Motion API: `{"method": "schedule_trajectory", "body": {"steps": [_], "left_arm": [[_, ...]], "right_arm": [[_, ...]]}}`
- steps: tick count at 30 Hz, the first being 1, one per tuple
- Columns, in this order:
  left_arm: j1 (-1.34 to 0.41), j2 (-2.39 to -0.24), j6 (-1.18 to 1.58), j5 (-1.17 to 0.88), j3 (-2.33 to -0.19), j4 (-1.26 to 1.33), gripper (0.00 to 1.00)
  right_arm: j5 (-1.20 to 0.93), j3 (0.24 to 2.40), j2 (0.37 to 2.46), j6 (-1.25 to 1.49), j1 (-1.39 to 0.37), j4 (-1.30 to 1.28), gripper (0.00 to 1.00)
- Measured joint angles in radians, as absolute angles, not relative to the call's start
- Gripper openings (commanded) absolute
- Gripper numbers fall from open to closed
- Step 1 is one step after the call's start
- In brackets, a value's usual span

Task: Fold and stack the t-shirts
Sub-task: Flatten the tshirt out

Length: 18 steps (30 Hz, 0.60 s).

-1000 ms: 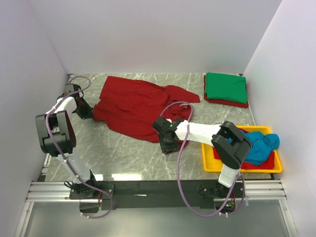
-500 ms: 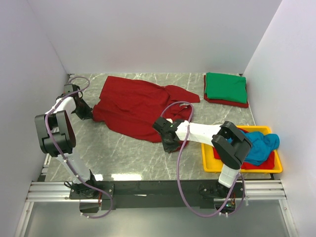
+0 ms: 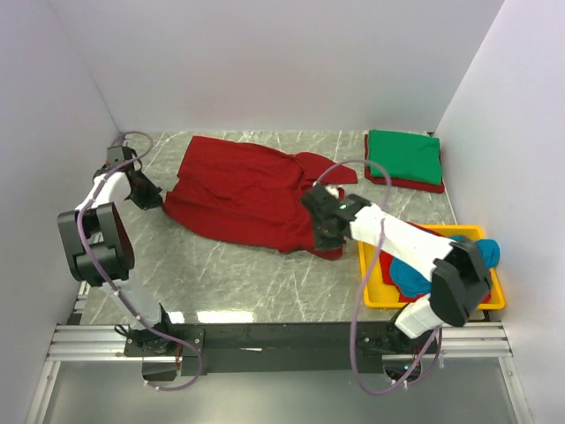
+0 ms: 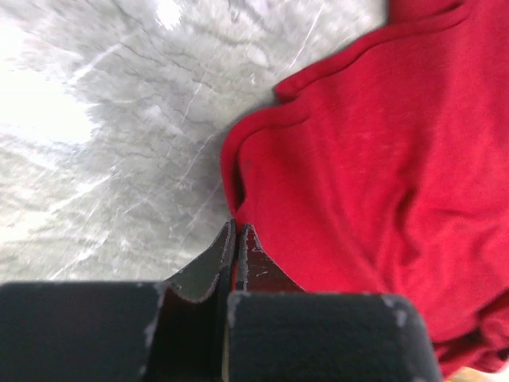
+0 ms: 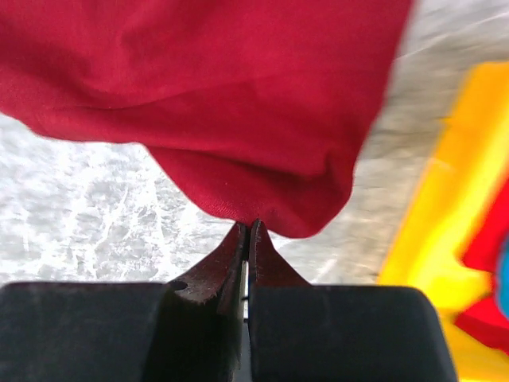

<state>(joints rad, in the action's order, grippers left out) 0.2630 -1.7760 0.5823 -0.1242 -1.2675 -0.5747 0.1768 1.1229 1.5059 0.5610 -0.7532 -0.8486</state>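
A dark red t-shirt (image 3: 247, 190) lies spread on the marble table; it also shows in the left wrist view (image 4: 366, 159) and the right wrist view (image 5: 215, 95). My left gripper (image 3: 152, 201) is shut on its left hem; its fingertips (image 4: 237, 231) pinch the cloth edge. My right gripper (image 3: 328, 240) is shut on the shirt's lower right corner, lifted a little, near the yellow tray. A folded green t-shirt (image 3: 403, 155) lies on a folded red one (image 3: 406, 184) at the back right. A teal blue t-shirt (image 3: 419, 269) lies crumpled in the tray.
The yellow plastic tray (image 3: 375, 287) stands at the front right, just right of my right gripper; its rim shows in the right wrist view (image 5: 445, 183). White walls close the table on three sides.
My right gripper has moved right and back with the shirt's corner, stretching the cloth toward the tray. My left gripper has risen slightly with the hem.
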Motion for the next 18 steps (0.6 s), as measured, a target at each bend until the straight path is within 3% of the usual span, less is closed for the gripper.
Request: {"method": "schedule_trajectory", "body": {"steps": [18], "left_arm": [[0.339,-1.487,0.667,-0.141,-1.327,-0.679,0.01]], "right_arm": [[0.299,1.369,1.177,0.523,-0.691,-1.177,0.00]]}}
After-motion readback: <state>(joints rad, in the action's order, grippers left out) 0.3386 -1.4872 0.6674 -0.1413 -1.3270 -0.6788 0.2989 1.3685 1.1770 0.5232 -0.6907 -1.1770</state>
